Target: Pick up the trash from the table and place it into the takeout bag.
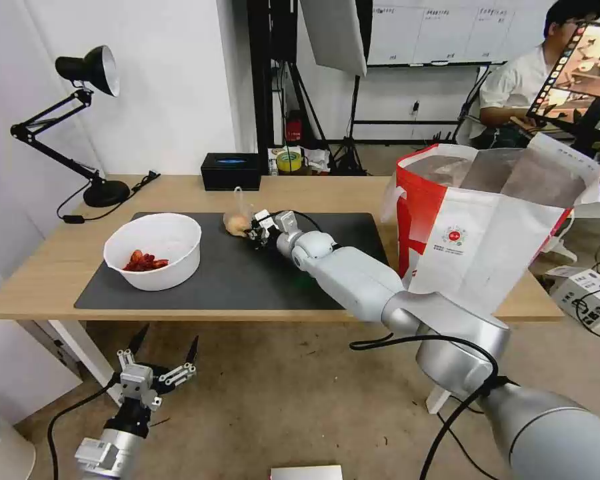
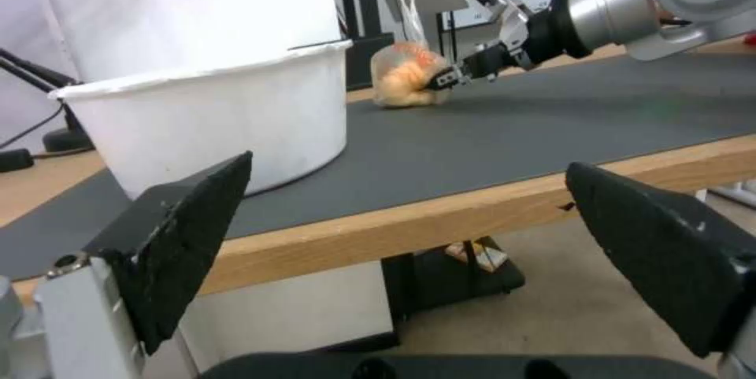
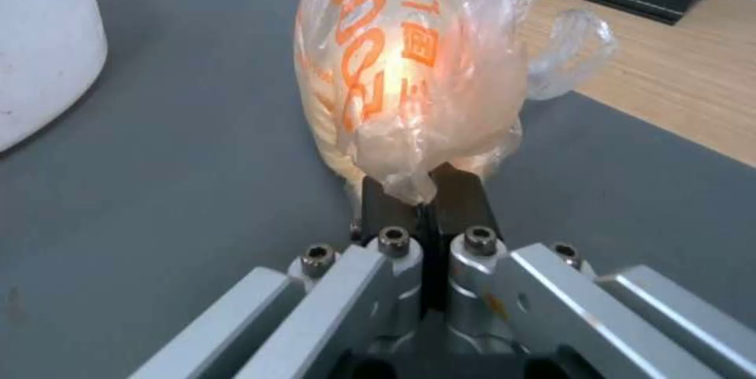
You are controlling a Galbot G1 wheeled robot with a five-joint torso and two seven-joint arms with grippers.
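Head view. One table (image 1: 60, 267) carries one dark mat (image 1: 247, 280), one white bowl (image 1: 155, 250), one small clear bag (image 1: 235, 222), one takeout bag (image 1: 487, 227), one black tissue box (image 1: 231, 171) and one desk lamp (image 1: 80, 120). The bowl sits on the mat's left part and holds red scraps (image 1: 145, 261). The small bag rests on the mat near its far edge, right of the bowl and in front of the tissue box. The takeout bag stands open at the table's right end, with its far rim cut off behind its own flap. The right arm reaches across the mat from the lower right; the right gripper (image 1: 255, 233) touches the small bag's right side. The left gripper (image 1: 165, 347) hangs below the table's front edge, over the floor, with its two fingers spread wide and nothing between them.

Left wrist view. Two dark fingers (image 2: 185, 237) stand far apart, with empty space between them. Beyond the table edge the bowl stands near and the small bag lies farther off on the mat. The right gripper's tips meet the small bag's side; the bag's contents appear as a pale beige lump.

Right wrist view. The right gripper's two fingers are pressed together on a fold of the small bag's plastic, which bears orange print. The bowl's wall is cut off at one edge. The bag's underside, where it meets the mat, is hidden by the fingers.
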